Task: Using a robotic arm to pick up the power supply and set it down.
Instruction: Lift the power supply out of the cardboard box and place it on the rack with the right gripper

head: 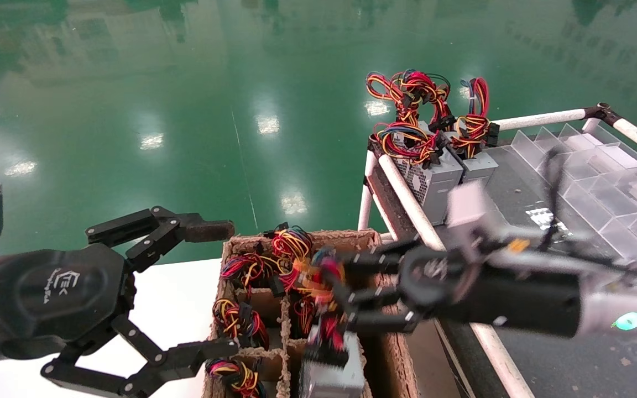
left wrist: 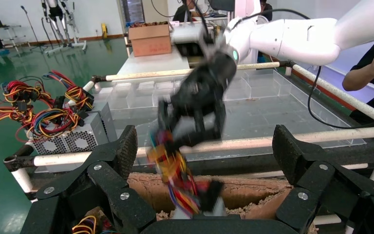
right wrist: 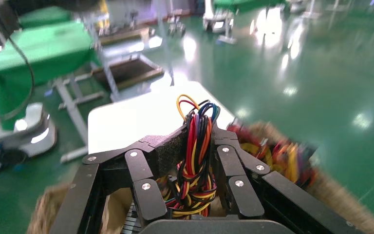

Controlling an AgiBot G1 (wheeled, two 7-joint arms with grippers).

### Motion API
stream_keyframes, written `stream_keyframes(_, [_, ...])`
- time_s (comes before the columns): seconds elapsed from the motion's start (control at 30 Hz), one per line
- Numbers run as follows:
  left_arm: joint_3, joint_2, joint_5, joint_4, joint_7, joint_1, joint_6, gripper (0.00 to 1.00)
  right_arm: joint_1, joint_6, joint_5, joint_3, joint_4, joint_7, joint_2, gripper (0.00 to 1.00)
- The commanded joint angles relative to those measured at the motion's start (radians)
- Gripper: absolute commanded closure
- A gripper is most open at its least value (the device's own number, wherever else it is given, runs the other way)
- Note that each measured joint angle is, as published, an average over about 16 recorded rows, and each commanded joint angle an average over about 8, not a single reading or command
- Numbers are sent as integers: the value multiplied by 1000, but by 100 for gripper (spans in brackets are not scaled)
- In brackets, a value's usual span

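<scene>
My right gripper (head: 343, 290) hangs over the cardboard crate (head: 244, 243) and is shut on the wire bundle of a power supply (head: 334, 378). That supply's grey body sits half out of a crate cell. In the right wrist view the red, yellow and black wires (right wrist: 195, 161) are pinched between both pads of the right gripper (right wrist: 197, 132). My left gripper (head: 222, 288) stands open to the left of the crate, holding nothing. In the left wrist view the left gripper (left wrist: 207, 151) is open, and beyond it the right gripper (left wrist: 199, 105) lifts the power supply's bundle (left wrist: 174, 178).
Three more power supplies (head: 434, 177) stand at the corner of the white-pipe rack (head: 407, 207); they show in the left wrist view as grey boxes (left wrist: 73, 136). Clear divider trays (head: 600, 182) lie on the rack. Several wire bundles (head: 241, 320) fill other crate cells. The floor is green.
</scene>
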Motion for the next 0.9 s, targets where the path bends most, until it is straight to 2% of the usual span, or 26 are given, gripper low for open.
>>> stream_keyframes(0.03, [0, 0, 0, 0, 0, 0, 0, 0, 11, -6, 27, 19, -2, 4, 14, 100])
stream_keyframes(0.43, [0, 0, 0, 0, 0, 0, 0, 0, 108, -25, 120, 111, -130, -8, 94, 100])
stream_keyframes(0.9, [0, 0, 0, 0, 0, 0, 0, 0, 245, -35, 76, 143, -456, -143, 178, 100])
